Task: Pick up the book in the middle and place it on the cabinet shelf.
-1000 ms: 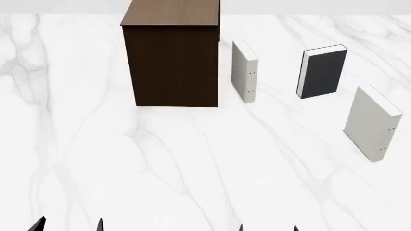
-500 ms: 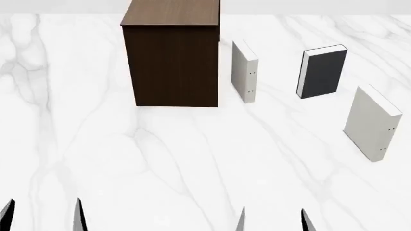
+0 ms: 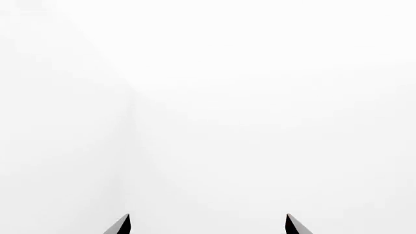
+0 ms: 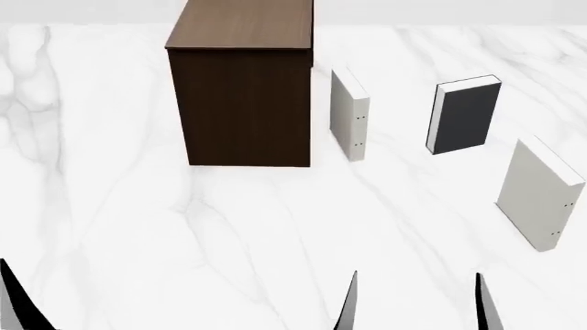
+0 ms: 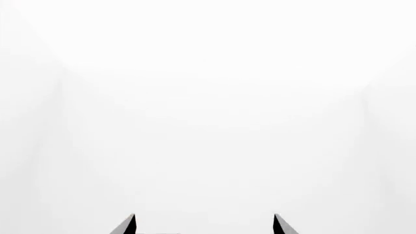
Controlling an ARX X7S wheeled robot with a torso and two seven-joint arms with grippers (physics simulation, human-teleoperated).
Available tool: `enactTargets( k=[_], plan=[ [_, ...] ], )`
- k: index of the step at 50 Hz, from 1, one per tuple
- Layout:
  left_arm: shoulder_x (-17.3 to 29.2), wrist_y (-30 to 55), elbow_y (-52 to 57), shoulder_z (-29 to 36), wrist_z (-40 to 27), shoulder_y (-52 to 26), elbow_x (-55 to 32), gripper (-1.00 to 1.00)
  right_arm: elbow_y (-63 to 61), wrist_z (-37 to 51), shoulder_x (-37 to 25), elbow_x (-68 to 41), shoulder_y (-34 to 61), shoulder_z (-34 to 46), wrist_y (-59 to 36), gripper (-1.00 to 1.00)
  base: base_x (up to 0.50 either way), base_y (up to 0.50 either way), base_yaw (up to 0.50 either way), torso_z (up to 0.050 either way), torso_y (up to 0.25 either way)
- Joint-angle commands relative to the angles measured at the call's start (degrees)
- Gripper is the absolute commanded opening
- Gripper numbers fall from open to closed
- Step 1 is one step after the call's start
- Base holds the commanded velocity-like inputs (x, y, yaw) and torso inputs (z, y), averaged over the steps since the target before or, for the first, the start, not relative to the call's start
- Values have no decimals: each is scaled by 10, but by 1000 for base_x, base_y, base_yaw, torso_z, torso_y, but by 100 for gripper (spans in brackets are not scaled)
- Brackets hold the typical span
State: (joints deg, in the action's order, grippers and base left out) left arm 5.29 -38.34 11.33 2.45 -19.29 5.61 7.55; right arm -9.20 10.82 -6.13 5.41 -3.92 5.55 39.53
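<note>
A thick book (image 4: pixel 468 115) with a dark grey cover and a whitish page edge stands upright on a white marbled surface (image 4: pixel 229 227), toward the far right of the head view. It is the middle one of three standing books. To its left, well apart, a pale off-white book (image 4: pixel 350 115) with small dark dots stands upright, just beside the right side of the cabinet (image 4: pixel 240 96) but not touching it. To its right and nearer the robot, another pale dotted book (image 4: pixel 541 194) stands upright, close to the edge of the view. The cabinet is a tall dark brown wooden box with a flat lighter brown top, far larger than any book.

Along the near edge of the head view, the right gripper (image 4: pixel 414 302) shows two dark fingers set wide apart, holding nothing. Of the left gripper (image 4: pixel 13 297) only one dark finger shows at the corner; in its wrist view the left gripper (image 3: pixel 208 225) has its fingers wide apart over plain white. The right wrist view shows the right gripper (image 5: pixel 204 225) the same way.
</note>
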Motion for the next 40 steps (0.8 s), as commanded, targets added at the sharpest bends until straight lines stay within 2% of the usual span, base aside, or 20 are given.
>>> enactTargets(
  k=[1, 40],
  plan=[
    [-5, -28, 15, -12, -13, 6, 23, 100, -9, 4, 3, 26, -2, -8, 36, 100, 500, -27, 0, 0, 0],
    [23, -19, 1, 20, -40, 2, 23, 100, -1, 11, -25, 37, 2, 31, 10, 100, 500, -26, 0, 0, 0]
  ],
)
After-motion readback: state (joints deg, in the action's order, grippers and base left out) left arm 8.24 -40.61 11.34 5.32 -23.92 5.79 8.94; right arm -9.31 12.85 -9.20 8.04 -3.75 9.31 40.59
